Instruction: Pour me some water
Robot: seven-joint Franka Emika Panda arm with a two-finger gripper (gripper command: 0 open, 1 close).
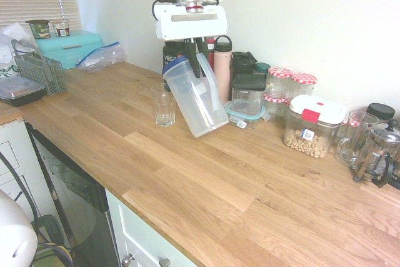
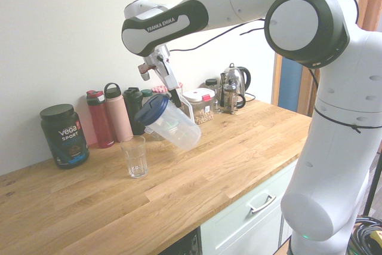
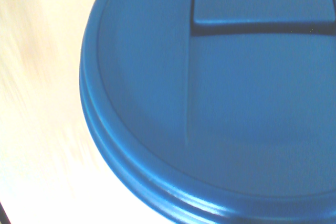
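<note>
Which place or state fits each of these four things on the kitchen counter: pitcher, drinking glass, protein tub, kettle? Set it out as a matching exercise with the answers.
Things:
1. pitcher
2. drinking glass
3. protein tub
4. kettle

Places or states:
A. black, standing by the wall at the end of the row, beside the red bottle
B. tilted, blue lid toward the glass, held up by the gripper
C. metal, at the far end of the counter
D. upright on the wood, looks empty

Pairs: 1-B, 2-D, 3-A, 4-C
</note>
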